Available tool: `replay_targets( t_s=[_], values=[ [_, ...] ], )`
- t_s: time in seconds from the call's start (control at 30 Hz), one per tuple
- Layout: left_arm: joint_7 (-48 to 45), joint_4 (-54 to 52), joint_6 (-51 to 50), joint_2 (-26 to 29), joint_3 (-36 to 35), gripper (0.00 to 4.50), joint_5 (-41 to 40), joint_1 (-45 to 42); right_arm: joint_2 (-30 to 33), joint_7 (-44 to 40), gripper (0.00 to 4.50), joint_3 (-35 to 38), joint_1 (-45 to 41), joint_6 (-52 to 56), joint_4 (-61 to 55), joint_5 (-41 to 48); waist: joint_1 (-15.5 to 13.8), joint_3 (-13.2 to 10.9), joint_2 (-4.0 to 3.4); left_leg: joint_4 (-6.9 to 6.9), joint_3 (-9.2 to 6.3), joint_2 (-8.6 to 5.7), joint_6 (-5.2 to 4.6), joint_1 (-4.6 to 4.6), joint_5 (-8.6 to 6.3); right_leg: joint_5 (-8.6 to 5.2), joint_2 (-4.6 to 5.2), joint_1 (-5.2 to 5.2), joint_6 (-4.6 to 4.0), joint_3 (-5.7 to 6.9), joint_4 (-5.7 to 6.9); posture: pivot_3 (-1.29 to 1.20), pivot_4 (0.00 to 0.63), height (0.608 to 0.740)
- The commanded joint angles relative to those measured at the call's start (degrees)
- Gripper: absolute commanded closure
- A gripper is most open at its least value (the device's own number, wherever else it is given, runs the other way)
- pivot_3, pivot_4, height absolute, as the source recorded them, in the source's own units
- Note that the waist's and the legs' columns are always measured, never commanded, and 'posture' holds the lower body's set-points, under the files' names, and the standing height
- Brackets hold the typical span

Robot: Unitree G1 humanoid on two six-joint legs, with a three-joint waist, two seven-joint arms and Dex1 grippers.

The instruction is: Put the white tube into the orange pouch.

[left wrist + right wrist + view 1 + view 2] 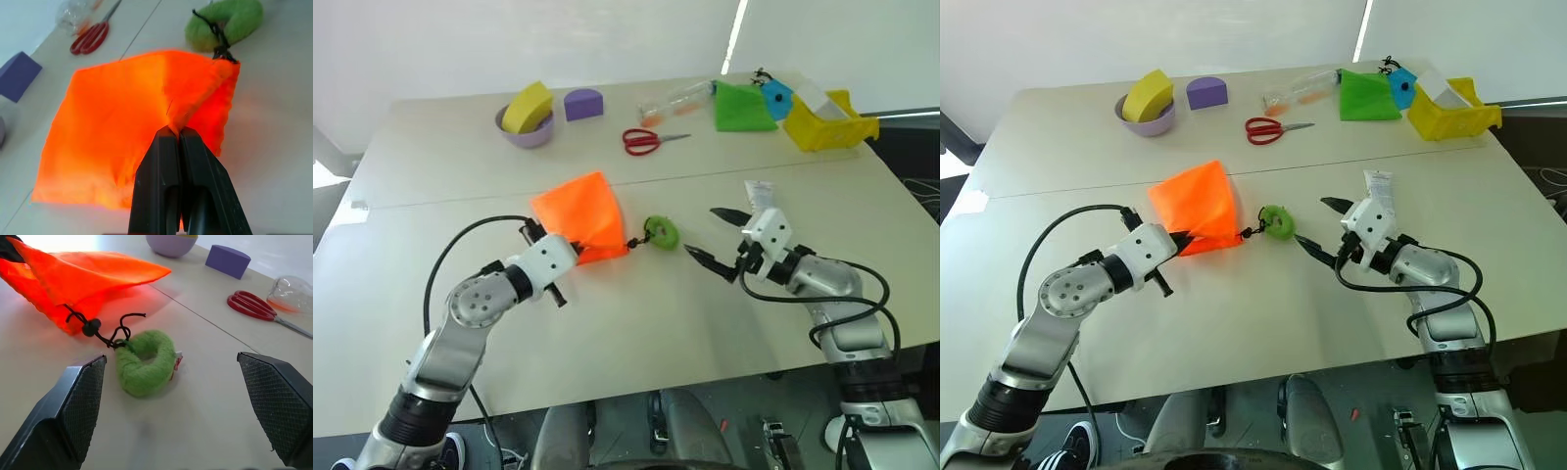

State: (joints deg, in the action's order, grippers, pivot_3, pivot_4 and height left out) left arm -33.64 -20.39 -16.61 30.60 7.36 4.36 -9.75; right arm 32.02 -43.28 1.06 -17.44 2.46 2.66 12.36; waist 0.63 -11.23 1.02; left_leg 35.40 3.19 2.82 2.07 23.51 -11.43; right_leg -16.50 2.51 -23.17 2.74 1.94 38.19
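One left tool [570,257] pinches the neon-orange pouch [578,215]; right tool [717,238] gapes wide.

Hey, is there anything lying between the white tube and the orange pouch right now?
Yes. The green ring toggle lies on the table between the white tube and the orange pouch, and the open right gripper sits in that stretch too.

A neon-orange pouch [576,220] with black cord [105,330] and a green ring toggle [661,232] is seen on the beige desk [636,323]. Red-handled scissors [644,141], a purple block [583,103], a yellow bin [824,125] and a white tube [760,197] with grey print are also shown.
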Motion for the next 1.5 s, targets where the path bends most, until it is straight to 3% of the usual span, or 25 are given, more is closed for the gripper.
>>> replay_targets(
  t_s=[0.03, 0.2, 0.4, 0.53, 0.8, 1.2, 1.3, 1.43, 1.5],
  values=[
    [1.14, 1.54, 4.46, -2.94, 2.46, 4.48, -0.18, -0.78, -0.82, 10.36, 0.00, 4.84, -3.54, 4.64, 4.50, -2.72, -0.08, 0.00, 0.01, 0.04, 0.02, 0.00, 0.00, 0.00, 0.00, 0.04, 0.01, 0.00, 0.03, -0.01, -0.01, 0.00, 0.150, 0.740],
    [2.80, 2.96, 6.59, -4.94, 2.39, 4.48, 0.38, -0.78, 0.00, 16.49, 0.00, 8.00, -7.31, 16.45, 3.03, -1.75, 0.08, 0.00, 0.01, 0.19, 0.03, 0.00, -0.07, 0.10, -0.04, 0.09, 0.04, 0.00, 0.07, -0.05, 0.00, 0.00, 0.150, 0.740],
    [2.55, 3.98, 8.35, -5.73, 2.53, 4.48, -0.01, -1.83, 1.37, 20.83, 0.00, 10.09, -11.89, 42.44, -1.53, 1.41, -0.01, 0.01, 0.00, 0.19, 0.03, 0.04, -0.07, 0.09, -0.04, 0.10, 0.00, -0.03, 0.05, -0.06, 0.02, 0.00, 0.150, 0.740],
    [2.62, 4.49, 8.53, -5.87, 2.44, 4.48, 0.17, -2.17, 2.71, 22.36, 0.00, 9.88, -13.61, 53.92, -5.15, 1.96, -0.01, 0.01, 0.00, 0.19, 0.04, 0.02, -0.10, 0.13, -0.05, 0.11, 0.03, -0.03, 0.06, -0.06, 0.01, 0.00, 0.150, 0.740],
    [2.81, 4.39, 8.58, -6.12, 2.41, 4.48, 0.17, -2.12, 1.60, 28.73, 0.00, 10.37, -13.99, 57.15, -2.95, -1.43, 0.05, 0.01, 0.01, 0.21, 0.04, 0.01, -0.13, 0.24, -0.07, 0.10, 0.02, -0.14, 0.06, -0.06, -0.01, 0.00, 0.150, 0.740],
    [2.65, 4.17, 8.74, -5.71, 2.35, 4.48, 0.25, -1.91, -2.38, 29.47, 0.00, 13.76, -14.10, 57.09, 0.74, 1.11, 0.08, 0.01, 0.01, 0.27, 0.03, 0.01, -0.15, 0.45, -0.08, 0.12, -0.06, -0.29, 0.10, -0.05, -0.01, 0.00, 0.150, 0.740],
    [2.56, 4.24, 8.72, -5.70, 2.43, 4.50, 0.22, -2.00, -2.98, 29.98, 0.88, 14.12, -14.54, 55.44, 1.32, 0.91, 0.11, 0.01, 0.01, 0.29, 0.03, 0.01, -0.15, 0.46, -0.08, 0.13, -0.06, -0.29, 0.12, -0.05, -0.01, 0.00, 0.150, 0.740],
    [2.45, 4.27, 8.71, -5.64, 2.48, 4.50, 0.24, -2.08, -3.36, 29.73, 2.68, 14.01, -14.45, 54.86, 1.62, 0.94, 0.09, 0.01, 0.01, 0.31, 0.03, 0.01, -0.16, 0.47, -0.08, 0.14, -0.08, -0.29, 0.13, -0.05, -0.01, 0.00, 0.150, 0.740],
    [2.40, 4.31, 8.69, -5.59, 2.51, 4.50, 0.28, -2.15, -3.34, 29.22, 2.66, 13.83, -14.07, 54.51, 1.46, 1.05, 0.12, 0.01, 0.01, 0.32, 0.03, 0.01, -0.16, 0.48, -0.08, 0.14, -0.08, -0.30, 0.13, -0.05, -0.01, 0.00, 0.150, 0.740]
  ],
)
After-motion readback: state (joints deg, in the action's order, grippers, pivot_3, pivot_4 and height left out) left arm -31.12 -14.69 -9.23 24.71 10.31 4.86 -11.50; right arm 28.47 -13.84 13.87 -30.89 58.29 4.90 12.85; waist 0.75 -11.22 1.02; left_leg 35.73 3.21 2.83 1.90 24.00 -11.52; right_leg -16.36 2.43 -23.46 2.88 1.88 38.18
